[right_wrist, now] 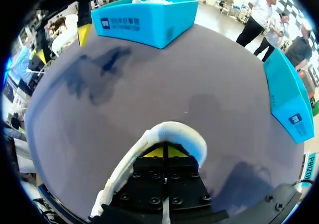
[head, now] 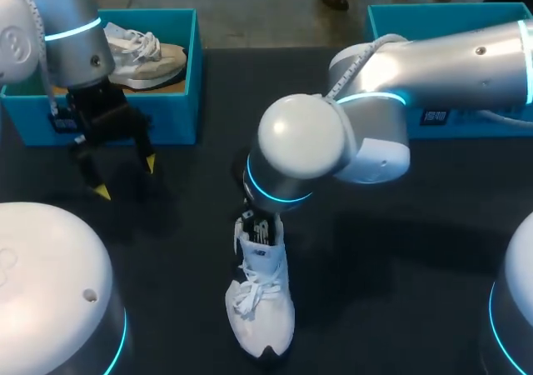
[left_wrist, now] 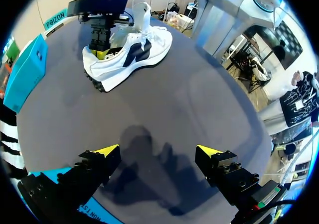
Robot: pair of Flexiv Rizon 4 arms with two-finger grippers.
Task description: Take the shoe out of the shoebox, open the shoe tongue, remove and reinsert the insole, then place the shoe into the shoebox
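A white shoe lies on the dark table near its front middle, its tongue standing up. My right gripper is shut, its yellow tips together and dipped into the shoe's opening at the heel. The padded collar curves around them. Whether the tips pinch anything inside is hidden. My left gripper hangs open and empty above the table in front of the blue shoebox at the back left.
A second, beige and white shoe lies inside the back-left shoebox. Another blue box stands at the back right, partly behind my right arm. Bare dark tabletop lies between the two grippers.
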